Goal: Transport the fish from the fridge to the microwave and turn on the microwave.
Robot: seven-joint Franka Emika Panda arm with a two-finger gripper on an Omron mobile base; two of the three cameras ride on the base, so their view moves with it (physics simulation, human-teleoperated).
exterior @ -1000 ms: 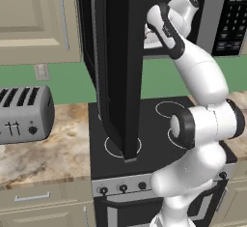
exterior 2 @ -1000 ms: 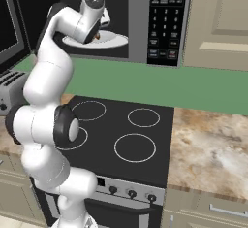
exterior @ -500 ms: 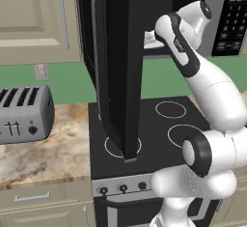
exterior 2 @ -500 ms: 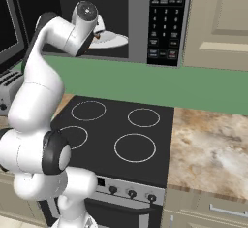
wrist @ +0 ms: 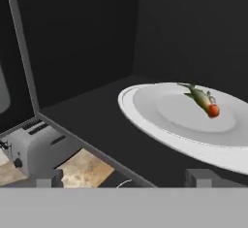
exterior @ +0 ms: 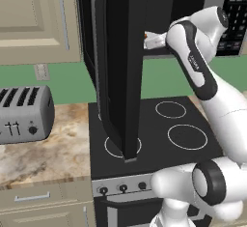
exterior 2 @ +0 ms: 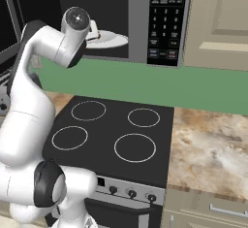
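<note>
The fish (wrist: 202, 99) lies on the white turntable (wrist: 160, 125) inside the microwave (exterior 2: 145, 23), nose end red, toward the plate's far side. The gripper (wrist: 125, 177) hangs at the microwave's mouth, jaws spread wide and holding nothing. The microwave door (exterior: 120, 66) stands swung open over the stove (exterior 2: 116, 135), toaster (exterior: 21, 112) beyond it.

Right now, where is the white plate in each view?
Left base view: white plate, upper centre, right of the open door.
Right base view: upper left.
Hand view: centre right, carrying the fish.
Shared landmark: microwave keypad, right of it in both base views.
</note>
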